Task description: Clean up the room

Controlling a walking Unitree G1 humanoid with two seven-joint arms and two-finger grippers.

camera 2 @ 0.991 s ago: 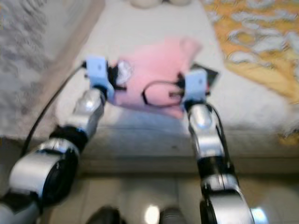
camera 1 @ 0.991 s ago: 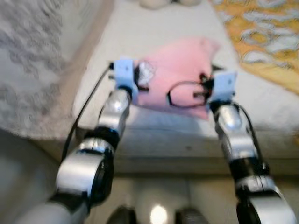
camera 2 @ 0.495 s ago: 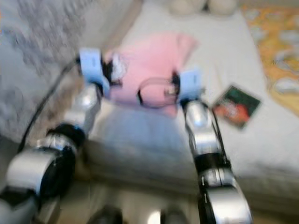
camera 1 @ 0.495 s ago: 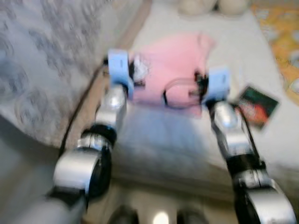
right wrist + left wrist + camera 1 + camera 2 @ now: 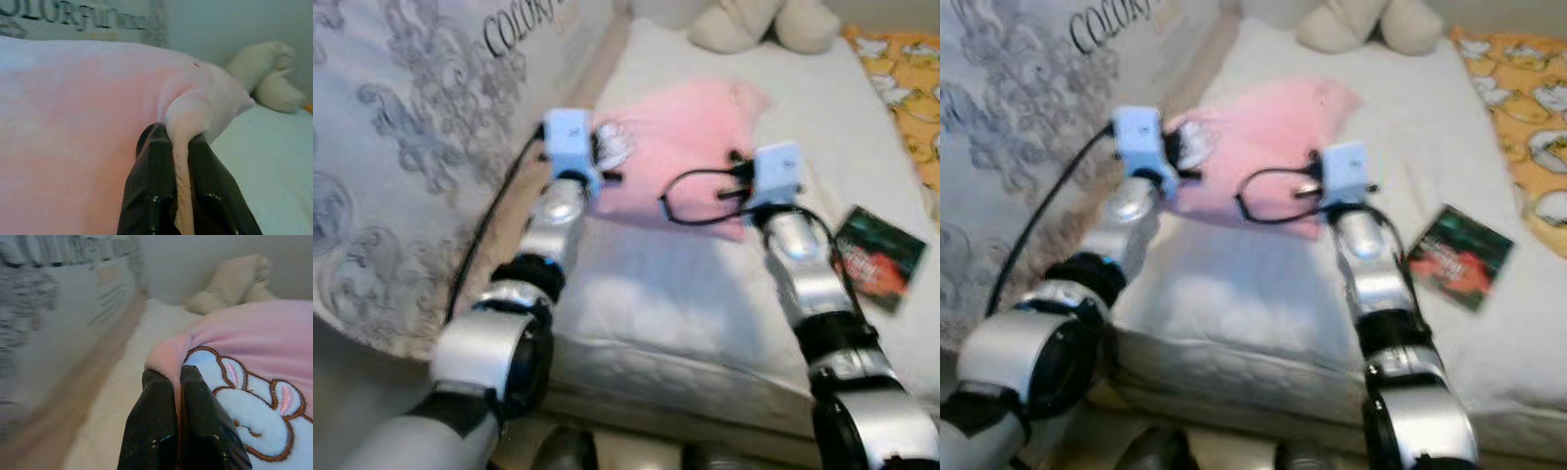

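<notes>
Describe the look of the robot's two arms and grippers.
Both arms are glossy silver segments joined by black bands, each ending in a light blue box at the wrist. A black cable trails from each. The left gripper and right gripper each have two shiny black fingers.

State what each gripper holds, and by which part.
Both hold the pink pillow: left gripper pinches an edge beside the bunny patch; right gripper pinches a fold.

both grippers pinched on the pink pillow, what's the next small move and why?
Probably lift both arms together a little more. The left gripper and right gripper are each shut on a fold of the pink pillow, which is held up above the white bed. Raising it evenly should keep it clear of the bed without dragging toward the book.
</notes>
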